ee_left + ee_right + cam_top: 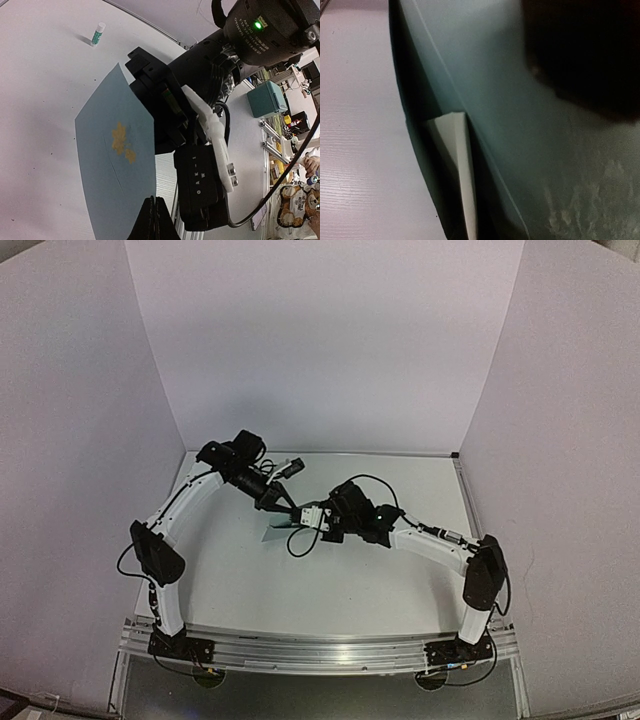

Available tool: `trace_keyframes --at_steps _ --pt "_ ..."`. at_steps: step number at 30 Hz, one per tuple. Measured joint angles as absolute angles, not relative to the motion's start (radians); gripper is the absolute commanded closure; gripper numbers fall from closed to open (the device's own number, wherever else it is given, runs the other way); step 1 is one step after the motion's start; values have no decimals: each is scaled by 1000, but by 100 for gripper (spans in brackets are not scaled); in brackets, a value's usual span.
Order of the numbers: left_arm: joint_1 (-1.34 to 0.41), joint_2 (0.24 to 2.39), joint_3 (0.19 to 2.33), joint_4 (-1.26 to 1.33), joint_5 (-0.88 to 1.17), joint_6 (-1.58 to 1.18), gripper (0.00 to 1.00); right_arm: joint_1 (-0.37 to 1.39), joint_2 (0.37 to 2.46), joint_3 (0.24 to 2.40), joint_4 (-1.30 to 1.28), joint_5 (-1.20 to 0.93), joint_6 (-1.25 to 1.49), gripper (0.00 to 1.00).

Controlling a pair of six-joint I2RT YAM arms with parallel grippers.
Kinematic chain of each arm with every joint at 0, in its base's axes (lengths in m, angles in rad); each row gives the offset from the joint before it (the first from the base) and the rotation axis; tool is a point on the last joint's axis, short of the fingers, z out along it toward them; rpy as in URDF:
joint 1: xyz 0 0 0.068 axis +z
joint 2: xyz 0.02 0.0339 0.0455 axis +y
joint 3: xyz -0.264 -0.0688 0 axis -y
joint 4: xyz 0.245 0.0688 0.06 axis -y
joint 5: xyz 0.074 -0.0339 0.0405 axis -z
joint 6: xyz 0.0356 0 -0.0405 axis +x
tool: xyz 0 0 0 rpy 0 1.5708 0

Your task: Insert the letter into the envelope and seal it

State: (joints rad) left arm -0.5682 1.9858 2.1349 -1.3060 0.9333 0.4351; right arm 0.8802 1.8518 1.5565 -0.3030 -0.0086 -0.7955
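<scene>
1. Closest to the lens, in the right wrist view, the envelope point(485, 90) fills almost the whole picture with teal paper. A pale wedge point(457, 170) pokes out of a fold at its left edge. We cannot tell whether that is a corner of the letter or the envelope's own lining.
2. We see the letter plainly in no view, so we judge that it is already inside and that sealing is the step in hand.
3. From the left wrist view, the envelope is held up off the worktop point(40, 100) between our two claws, with yellowish blotches point(122, 142) on its face. A glue stick point(98, 34) lies well apart from it, toward the far side.
4. Our left claw point(154, 207) is pressed together, with its tip at the envelope's near edge. Whether any paper is caught between the fingers we cannot tell. Our right claw point(298, 524) is pressed together too, at the envelope and just beside the left one.
5. Once the envelope is down on the worktop, we should use the closed tips as blunt pressers. One pins the envelope's body while the other rubs along the flap from the fold outward, so no pucker gets trapped.
6. We should press straight down and lightly, since a sideways drag would likely slide or crease such thin paper on the smooth worktop.
7. We should watch the wedge. If it is the letter, it needs tucking in before the flap sticks.
</scene>
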Motion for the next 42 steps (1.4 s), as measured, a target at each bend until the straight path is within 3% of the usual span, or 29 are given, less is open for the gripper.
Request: trace_keyframes --at_steps 10,19,27,37,42 --pt "-577 1986 2109 -1255 941 420 100 892 1867 1596 -339 -38 -766 99" --pt "-578 1986 2105 -1231 966 420 100 900 1868 1594 -334 -60 -763 89" --pt "-580 1986 2104 -1252 970 445 100 905 1868 1549 -338 -51 -785 88" --pt "-583 1986 2095 -1277 972 478 100 908 1868 1562 -368 -44 -759 65" --pt "-580 1986 2061 -1282 966 505 100 908 1857 1577 -393 -69 -737 64"
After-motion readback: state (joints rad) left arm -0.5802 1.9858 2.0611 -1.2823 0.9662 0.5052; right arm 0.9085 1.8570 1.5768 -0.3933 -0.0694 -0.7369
